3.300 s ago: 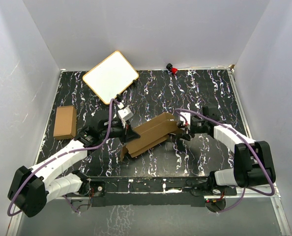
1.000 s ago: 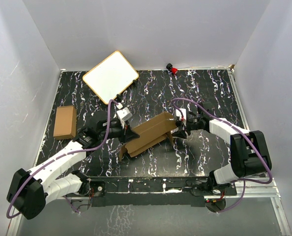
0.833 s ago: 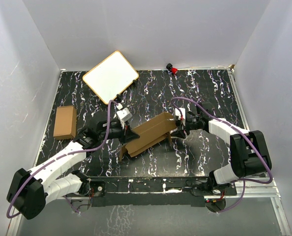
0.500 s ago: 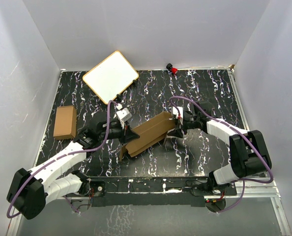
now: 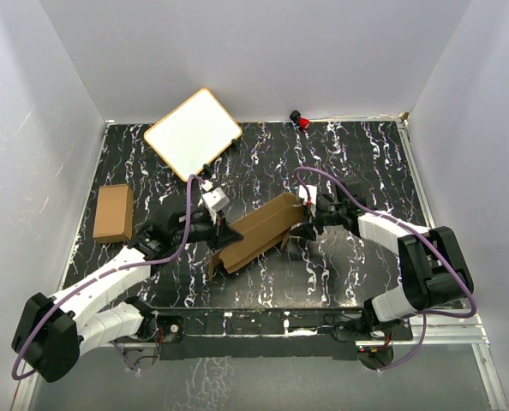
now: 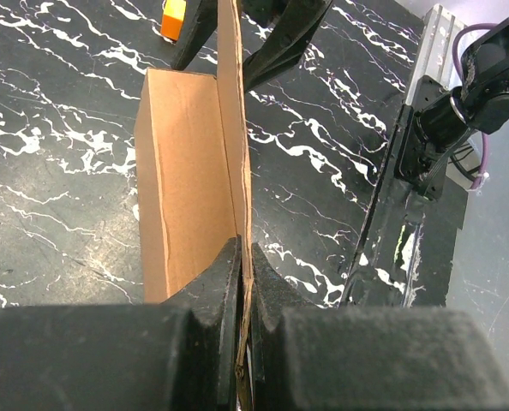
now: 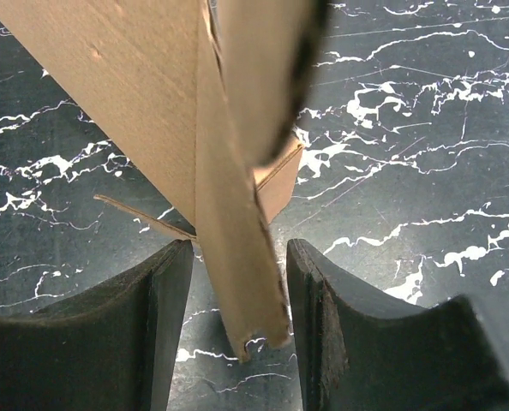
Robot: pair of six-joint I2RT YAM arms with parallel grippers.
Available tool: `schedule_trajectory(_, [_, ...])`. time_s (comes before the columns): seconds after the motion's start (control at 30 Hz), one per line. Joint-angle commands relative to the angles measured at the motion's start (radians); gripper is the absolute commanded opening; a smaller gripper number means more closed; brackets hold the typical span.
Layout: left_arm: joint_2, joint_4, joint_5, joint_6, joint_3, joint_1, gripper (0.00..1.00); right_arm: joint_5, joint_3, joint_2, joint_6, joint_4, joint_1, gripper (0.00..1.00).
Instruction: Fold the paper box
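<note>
Top external view: left of centre, the left gripper (image 5: 227, 231) is clamped on a wall edge of the paper box (image 5: 259, 235), probably anchoring it. The box lies half-formed at mid-frame on the table (image 5: 366, 154). At its right end, the right gripper (image 5: 307, 224) stands parted astride a loose flap, seemingly to tuck it inward.

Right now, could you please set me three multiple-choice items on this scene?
1. The white board lies: A) rear left B) near right C) centre
2. Brown cardboard pieces: A) one B) two C) four
3. The left fingers are: A) wide apart B) shut on the paper box C) out of view
Answers: 1 A, it lies by the far left corner; 2 B, paper box plus small carton; 3 B, they pinch its panel edge.
</note>
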Motion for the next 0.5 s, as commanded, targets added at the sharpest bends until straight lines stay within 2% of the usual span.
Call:
schedule_trajectory(0.0, [-0.018,0.025,0.003,-0.007,-0.017,-0.005,0.00,-0.036,-0.004,-0.029,0.021,0.101,0.012,0.52])
schedule_trajectory(0.47, [0.004,0.045,0.016,-0.048,-0.014,-0.002,0.00,-0.039,-0.004,-0.010,0.077,0.162,0.031,0.51])
